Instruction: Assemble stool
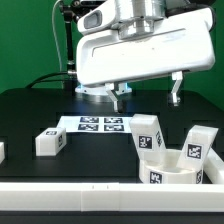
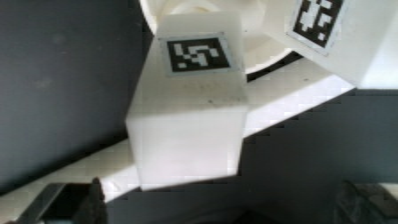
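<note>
Exterior view: the claw (image 1: 148, 96) hangs released in the upper middle of the frame, its two fingers spread wide with nothing between them, well above the black surface (image 1: 30, 110). The stool (image 1: 172, 158) sits at the lower right, near the white rail (image 1: 90, 194) along the bottom edge. Its seat (image 1: 168, 177) lies low, and two legs rise from it: the left leg (image 1: 147, 135) and the right leg (image 1: 198, 143), both slightly tilted. A loose leg (image 1: 50, 141) lies flat at centre left, well apart from the stool. The marker board (image 1: 100, 124) lies mid-frame, farther back, between the two.

Wrist view: a leg (image 2: 187, 130) fills the middle, seen along its length, with its tag facing the camera. Behind it runs a white stretch of the rail (image 2: 302, 98), and a second leg (image 2: 320, 22) shows its tag at the frame's edge. The claw (image 2: 217, 200) is open — its dark fingertips (image 2: 63, 205) stand on either side of the leg, clear of it.
</note>
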